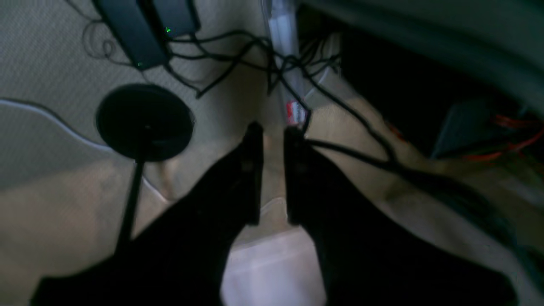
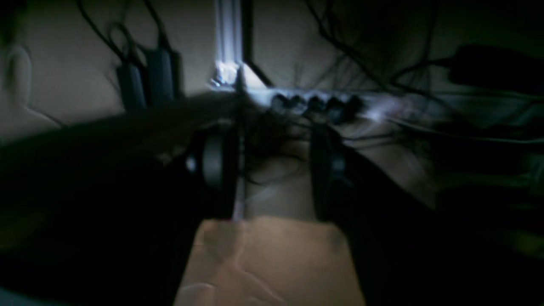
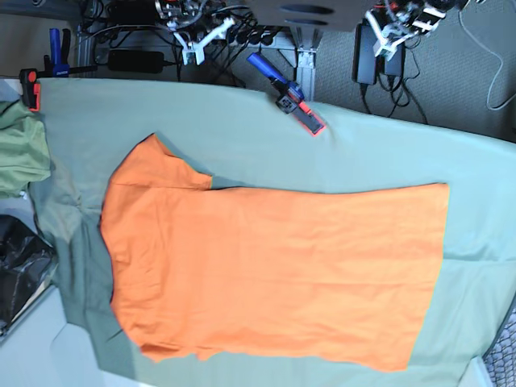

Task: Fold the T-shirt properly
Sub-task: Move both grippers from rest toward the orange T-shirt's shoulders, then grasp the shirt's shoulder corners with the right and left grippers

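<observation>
Both fingers [image 1: 272, 136] [image 2: 276, 161] parted, empty.

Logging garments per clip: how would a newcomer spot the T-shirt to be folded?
In the base view, find the sage table cloth. Spread flat across it lies the T-shirt, bright orange. The only other garment, olive green, sits bunched at the cloth's left edge.

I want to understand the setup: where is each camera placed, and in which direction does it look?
Left wrist: on the left arm, looking past the left gripper at floor cables.
Right wrist: on the right arm, past the right gripper at a power strip; blurred.
Base: above, looking down on the T-shirt; arms at top edge.
Both wrist views show floor cables.
</observation>
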Motion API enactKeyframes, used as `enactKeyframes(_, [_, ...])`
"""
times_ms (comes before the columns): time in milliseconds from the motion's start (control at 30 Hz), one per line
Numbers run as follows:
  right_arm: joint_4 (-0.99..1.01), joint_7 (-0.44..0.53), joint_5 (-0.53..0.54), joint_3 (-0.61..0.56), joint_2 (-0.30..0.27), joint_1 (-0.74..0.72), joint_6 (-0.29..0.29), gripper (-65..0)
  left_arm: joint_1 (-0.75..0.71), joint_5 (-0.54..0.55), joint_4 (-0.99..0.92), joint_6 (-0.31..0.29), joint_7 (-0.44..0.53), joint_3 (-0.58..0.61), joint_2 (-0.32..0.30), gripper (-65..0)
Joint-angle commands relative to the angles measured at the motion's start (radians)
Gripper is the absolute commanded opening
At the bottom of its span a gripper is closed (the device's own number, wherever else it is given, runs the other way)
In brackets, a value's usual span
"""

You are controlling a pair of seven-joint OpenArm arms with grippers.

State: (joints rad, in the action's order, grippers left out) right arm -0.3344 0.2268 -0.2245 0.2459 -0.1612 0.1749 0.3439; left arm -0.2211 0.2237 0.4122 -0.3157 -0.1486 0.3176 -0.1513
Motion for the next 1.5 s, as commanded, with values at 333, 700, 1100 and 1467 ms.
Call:
enactKeyframes(333, [-0.514,-0.075,0.21,-0.134,-0.188,0.423,-0.003,-37.0,-0.308,0.042,0.6,-0.193,-0.014,-0.209,-0.101,-52.4])
enactKeyframes(700, [-1.109,-0.281,0.517,0.017,-0.305,0.769,-0.003,-37.0,-0.552,0.402,1.179,-0.339,-0.329,-0.449,-0.102,-50.9])
enactKeyframes(1100, [-1.465,-0.471,0.931,0.372,-0.301,0.599,-0.069,-37.0,-0.693,0.473,1.432,-0.375,-0.382,-0.488,-0.186,-36.8])
enactKeyframes(1467, [-1.257,-0.496,0.921,0.236,-0.186,0.246,-0.109,-37.0,-0.726,0.447,1.433,-0.378,-0.388,-0.49,-0.201,-36.8])
